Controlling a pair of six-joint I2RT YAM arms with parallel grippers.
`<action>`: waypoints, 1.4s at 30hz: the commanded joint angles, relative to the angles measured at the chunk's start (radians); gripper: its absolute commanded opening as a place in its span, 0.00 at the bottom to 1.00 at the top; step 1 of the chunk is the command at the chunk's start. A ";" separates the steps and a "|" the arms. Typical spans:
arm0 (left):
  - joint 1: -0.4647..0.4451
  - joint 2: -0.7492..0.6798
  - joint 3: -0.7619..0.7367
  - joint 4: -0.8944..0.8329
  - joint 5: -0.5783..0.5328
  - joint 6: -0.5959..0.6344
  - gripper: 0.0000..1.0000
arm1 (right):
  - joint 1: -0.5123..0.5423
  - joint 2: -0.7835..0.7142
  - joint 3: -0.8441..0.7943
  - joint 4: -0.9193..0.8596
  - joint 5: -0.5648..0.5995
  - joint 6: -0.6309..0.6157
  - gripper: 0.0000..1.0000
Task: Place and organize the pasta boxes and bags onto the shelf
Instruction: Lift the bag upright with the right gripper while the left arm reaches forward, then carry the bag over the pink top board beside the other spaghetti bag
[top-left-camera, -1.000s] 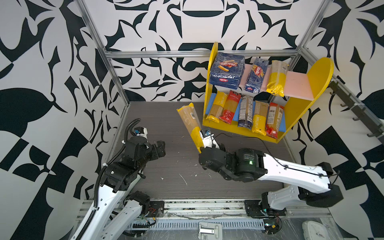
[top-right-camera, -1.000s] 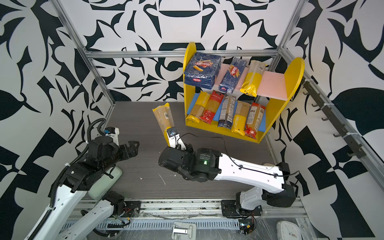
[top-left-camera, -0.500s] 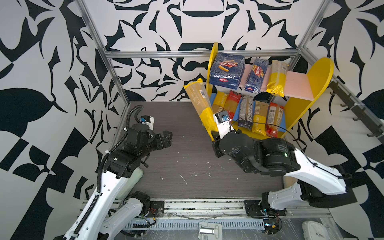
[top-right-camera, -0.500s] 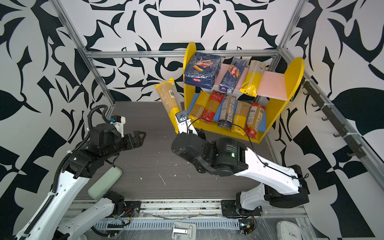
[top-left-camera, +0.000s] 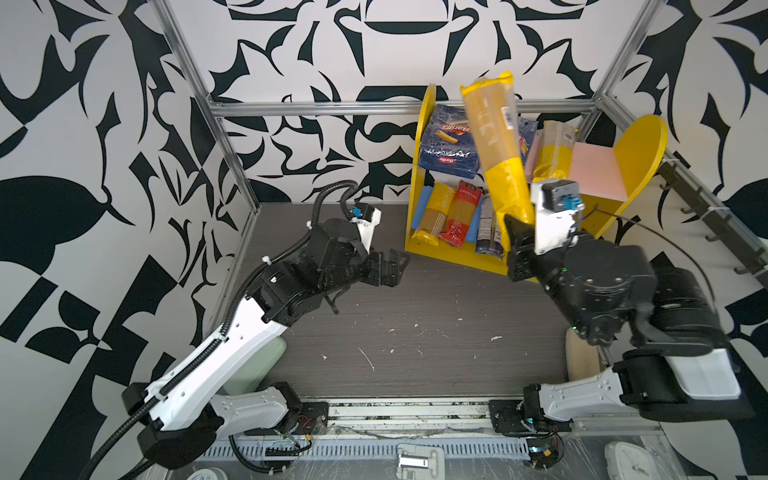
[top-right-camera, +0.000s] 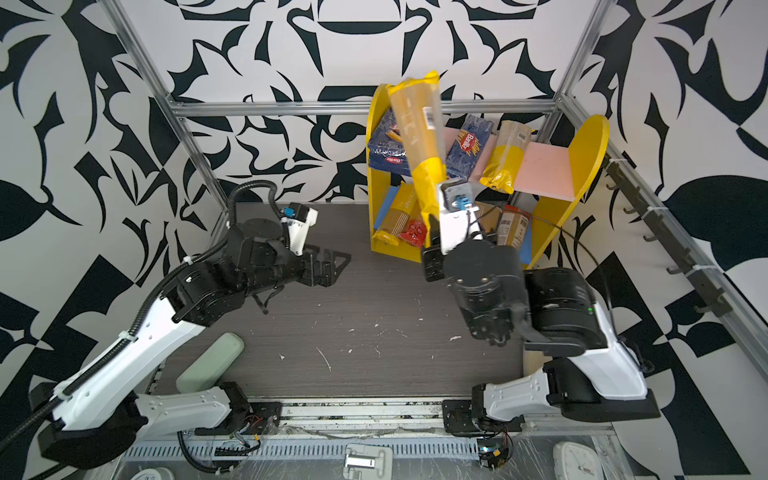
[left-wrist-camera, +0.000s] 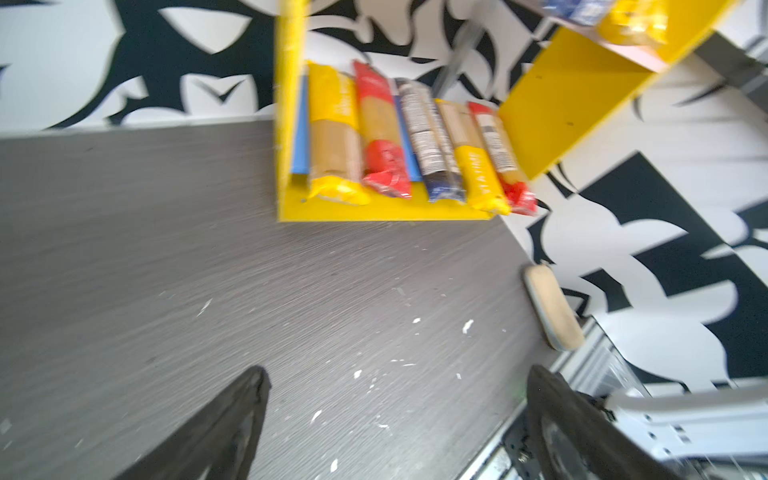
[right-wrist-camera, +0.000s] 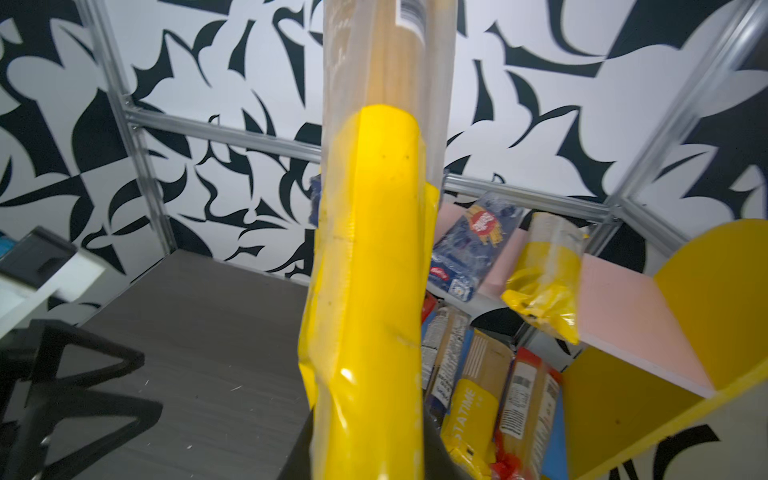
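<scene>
My right gripper (top-left-camera: 516, 235) (top-right-camera: 432, 235) (right-wrist-camera: 370, 465) is shut on the lower yellow end of a see-through spaghetti bag (top-left-camera: 494, 137) (top-right-camera: 417, 129) (right-wrist-camera: 370, 291). The bag stands nearly upright in the air in front of the shelf (top-left-camera: 640, 145) (top-right-camera: 590, 141) (right-wrist-camera: 719, 282). On the pink upper board lie the wide pasta box (top-left-camera: 446, 145) (top-right-camera: 384, 149), the narrow pasta box (top-right-camera: 469, 149) (right-wrist-camera: 473, 245) and a yellow-ended bag (top-left-camera: 552, 153) (top-right-camera: 505, 158) (right-wrist-camera: 548, 274). Several bags (top-left-camera: 453, 212) (left-wrist-camera: 415, 133) lie side by side on the blue lower board. My left gripper (top-left-camera: 395, 266) (top-right-camera: 336, 266) (left-wrist-camera: 395, 374) hangs open and empty over the table, left of the shelf.
A pale green pad (top-left-camera: 257, 365) (top-right-camera: 210, 368) lies under the left arm. A beige pad (top-left-camera: 582, 357) (left-wrist-camera: 550, 307) sits at the table's right edge. A metal frame rail (top-left-camera: 316, 109) runs along the back wall, and a rail of hooks (top-left-camera: 706, 216) lines the right wall. Pasta crumbs dot the table.
The right arm has lifted the yellow-ended bag from low over the table up and rightward to the shelf's front. The left arm has reached toward the middle, still open.
</scene>
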 joint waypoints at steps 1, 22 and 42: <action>-0.066 0.057 0.097 0.022 -0.031 0.056 0.99 | 0.000 -0.077 0.056 0.216 0.231 -0.149 0.00; -0.136 0.282 0.277 0.062 0.003 0.085 0.99 | 0.104 -0.227 -0.023 0.789 0.427 -0.765 0.00; -0.136 0.282 0.265 0.069 -0.032 0.070 0.99 | 0.115 0.095 0.432 1.250 0.294 -1.434 0.00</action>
